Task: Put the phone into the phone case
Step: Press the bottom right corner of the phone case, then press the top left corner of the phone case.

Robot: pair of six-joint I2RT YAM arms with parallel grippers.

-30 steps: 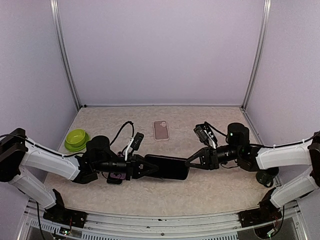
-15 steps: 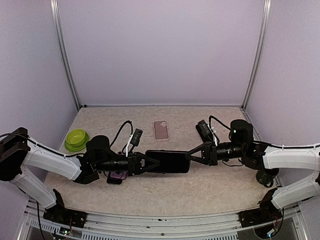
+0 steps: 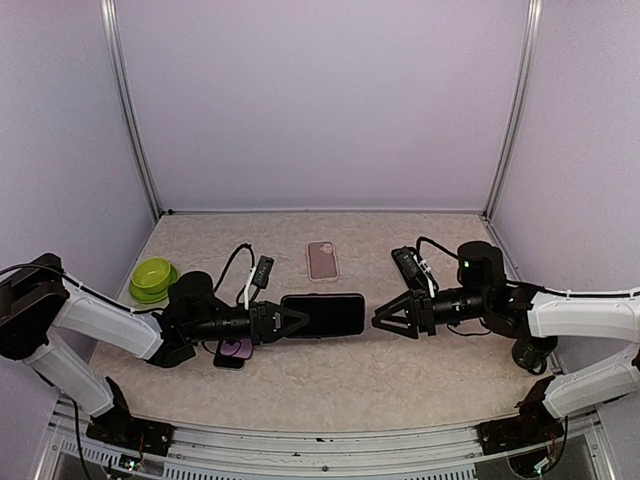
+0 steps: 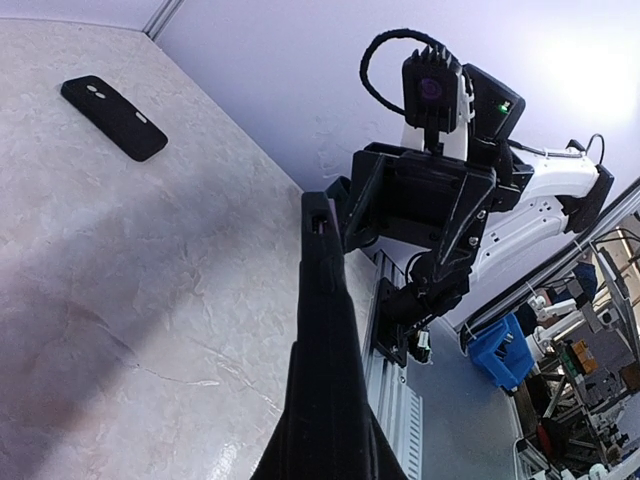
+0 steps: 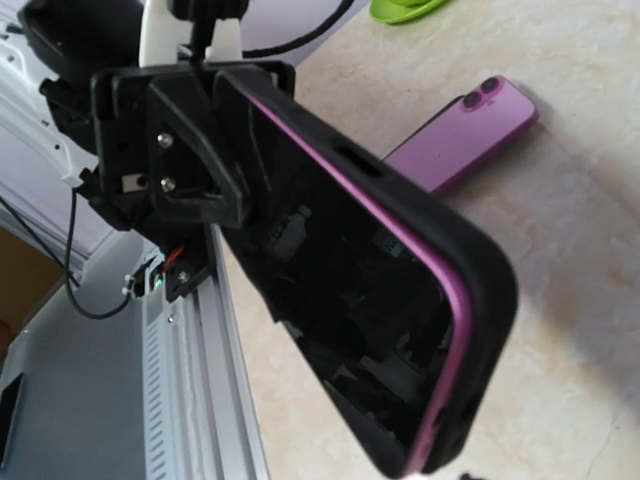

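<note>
My left gripper (image 3: 283,323) is shut on the left end of a black phone case (image 3: 322,315) and holds it level above the table. In the right wrist view the case (image 5: 480,270) wraps a phone (image 5: 360,290) with a dark screen and a purple rim. In the left wrist view the case (image 4: 322,330) shows edge-on, rising from my left gripper (image 4: 325,455). My right gripper (image 3: 382,318) stands open just right of the case's free end, apart from it, with nothing between its fingers.
A second, purple phone (image 3: 235,352) (image 5: 460,135) lies on the table under the left arm. A pink case (image 3: 322,260) lies at the back middle. A green bowl (image 3: 152,278) sits at the left. A flat black item (image 4: 112,117) lies further off.
My right gripper has opened and let go of the case's right end. The left gripper has drawn the cased phone a little to the left and toward the back.
</note>
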